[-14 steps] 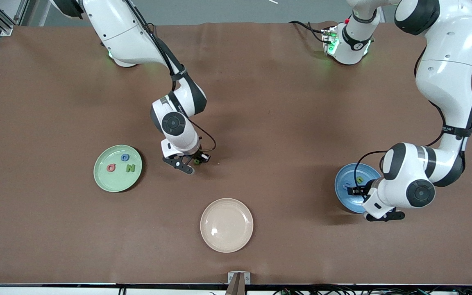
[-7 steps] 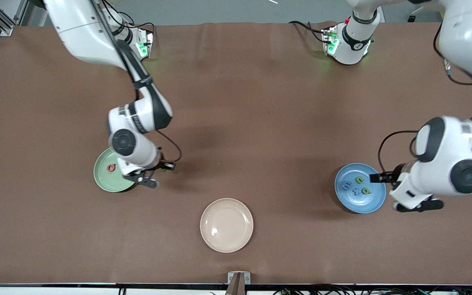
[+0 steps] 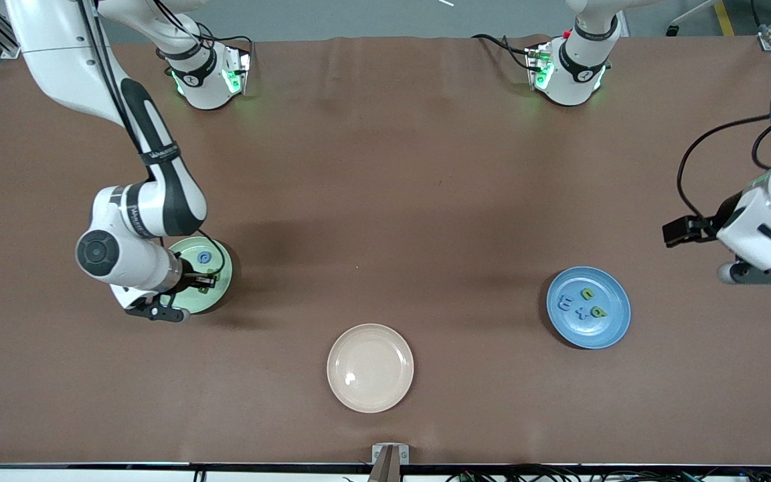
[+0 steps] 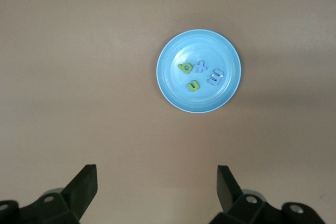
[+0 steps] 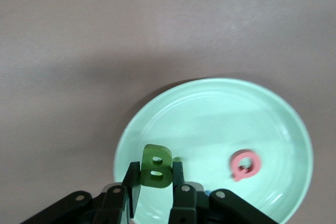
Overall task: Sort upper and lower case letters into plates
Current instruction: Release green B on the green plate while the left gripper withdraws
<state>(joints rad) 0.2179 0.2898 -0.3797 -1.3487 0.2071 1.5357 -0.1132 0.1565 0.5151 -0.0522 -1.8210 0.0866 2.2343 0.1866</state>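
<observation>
The right gripper [image 5: 156,182] is clamped tight on a green B [image 5: 157,166] and sits over the green plate [image 3: 219,280], with the letter pinched upright between the two fingers. In the right wrist view there's a red letter [image 5: 244,164] lying flat in that plate, apart from the B, and the front view shows a blue letter [image 3: 205,257] in the part of the plate farther from the camera. Part of that plate is hidden under the wrist. Toward the left arm's end of the table the blue plate [image 3: 616,323] has four letters in it: two green ones [image 4: 185,67] and two blue ones [image 4: 216,76], all bunched close together near the middle. The left gripper [image 4: 156,184] is up in the air over bare table, off beside the blue plate, jaws spread wide and holding nothing. A beige plate [image 3: 370,367] sits between the other two, nearer the camera, with no letters in it.
</observation>
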